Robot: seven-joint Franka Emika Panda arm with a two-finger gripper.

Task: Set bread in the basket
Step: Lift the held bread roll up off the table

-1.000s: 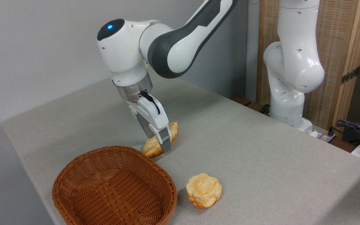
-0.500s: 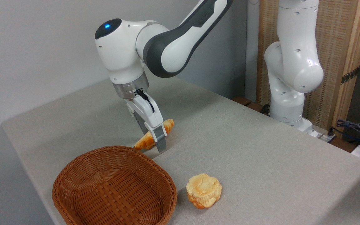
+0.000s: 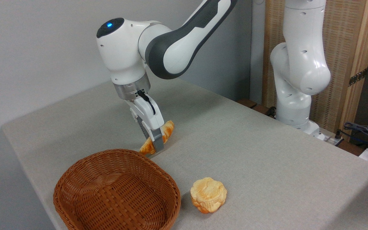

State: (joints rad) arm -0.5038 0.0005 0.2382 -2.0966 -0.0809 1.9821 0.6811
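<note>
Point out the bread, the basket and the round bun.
bread (image 3: pixel 168 127), fixed camera, upper right end, clear of the end effector.
basket (image 3: pixel 168 179), fixed camera, right side of the woven rim.
round bun (image 3: pixel 208 193), fixed camera, middle of its pale top.

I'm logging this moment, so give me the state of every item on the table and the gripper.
gripper: closing on the bread
bread: between the fingers, tilted, just behind the basket rim
wicker basket: upright, empty
round bun: resting on the table, untouched

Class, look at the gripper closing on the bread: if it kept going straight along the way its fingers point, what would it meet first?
Most likely the table, just behind the basket rim; the gripper, closing on the bread, points down. Depth is unclear.
</note>
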